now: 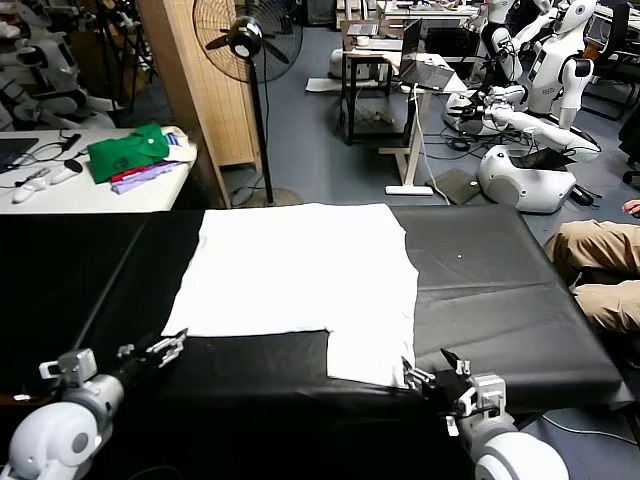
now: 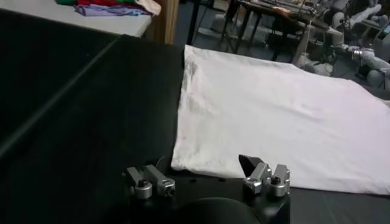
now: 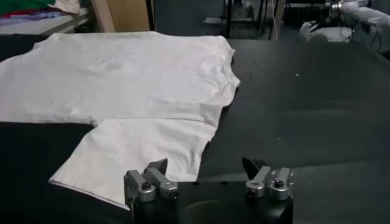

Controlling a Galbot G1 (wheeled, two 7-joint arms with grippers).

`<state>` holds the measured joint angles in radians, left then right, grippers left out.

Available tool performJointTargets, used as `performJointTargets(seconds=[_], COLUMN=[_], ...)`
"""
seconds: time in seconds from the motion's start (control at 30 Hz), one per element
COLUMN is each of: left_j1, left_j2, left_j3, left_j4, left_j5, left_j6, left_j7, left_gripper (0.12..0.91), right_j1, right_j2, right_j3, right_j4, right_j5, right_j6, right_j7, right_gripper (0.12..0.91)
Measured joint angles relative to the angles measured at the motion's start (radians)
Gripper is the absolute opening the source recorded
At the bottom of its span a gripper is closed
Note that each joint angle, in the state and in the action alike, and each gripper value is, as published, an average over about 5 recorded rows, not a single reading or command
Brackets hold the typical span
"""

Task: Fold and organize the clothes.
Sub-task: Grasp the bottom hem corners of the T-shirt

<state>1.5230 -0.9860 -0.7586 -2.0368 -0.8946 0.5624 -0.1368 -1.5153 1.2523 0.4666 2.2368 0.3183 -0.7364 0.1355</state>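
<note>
A plain white T-shirt (image 1: 300,270) lies flat on the black table (image 1: 500,290), partly folded, with one flap reaching toward the near edge (image 1: 368,352). No lettering shows on it. My left gripper (image 1: 168,350) hovers open just off the shirt's near left corner; in the left wrist view its fingers (image 2: 207,178) stand wide apart before the shirt's edge (image 2: 262,115). My right gripper (image 1: 428,375) is open beside the flap's near right corner. In the right wrist view the right gripper (image 3: 204,173) has the flap (image 3: 140,152) in front of one finger. Neither holds anything.
A white side table (image 1: 90,185) at the back left carries a green garment (image 1: 128,152) and a purple cloth (image 1: 145,177). A standing fan (image 1: 250,40) and wooden post stand behind the table. A seated person's legs (image 1: 600,270) are at the right edge.
</note>
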Motion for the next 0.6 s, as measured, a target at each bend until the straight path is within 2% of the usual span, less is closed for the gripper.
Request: performJointTargets(seconds=[0.2, 0.3, 0.37, 0.43, 0.5, 0.6], left_j1=[-0.015, -0.023, -0.029, -0.037, -0.047, -0.062], left_j2=[-0.003, -0.004, -0.005, -0.007, -0.009, -0.009], left_j3=[0.008, 0.015, 0.021, 0.026, 0.033, 0.04], left_j4=[0.02, 0.037, 0.05, 0.064, 0.081, 0.11], left_j5=[0.047, 0.059, 0.064, 0.069, 0.075, 0.083], left_j6=[0.0, -0.005, -0.01, -0.013, -0.014, -0.015], left_j7=[0.03, 0.032, 0.032, 0.031, 0.031, 0.036], left_gripper=[0.798, 0.795, 0.76, 0.675, 0.578, 0.41], right_j1=[0.016, 0.023, 0.026, 0.027, 0.027, 0.021], right_j2=[0.013, 0.024, 0.032, 0.038, 0.044, 0.05], right_j3=[-0.016, -0.026, -0.034, -0.042, -0.049, -0.057], right_j4=[-0.027, -0.044, -0.057, -0.067, -0.074, -0.077], right_j5=[-0.013, -0.024, -0.034, -0.042, -0.047, -0.051], right_j6=[0.0, 0.0, 0.0, 0.0, 0.001, 0.008], right_j7=[0.001, 0.001, 0.0, -0.003, -0.005, -0.003], right_gripper=[0.798, 0.796, 0.785, 0.752, 0.68, 0.524])
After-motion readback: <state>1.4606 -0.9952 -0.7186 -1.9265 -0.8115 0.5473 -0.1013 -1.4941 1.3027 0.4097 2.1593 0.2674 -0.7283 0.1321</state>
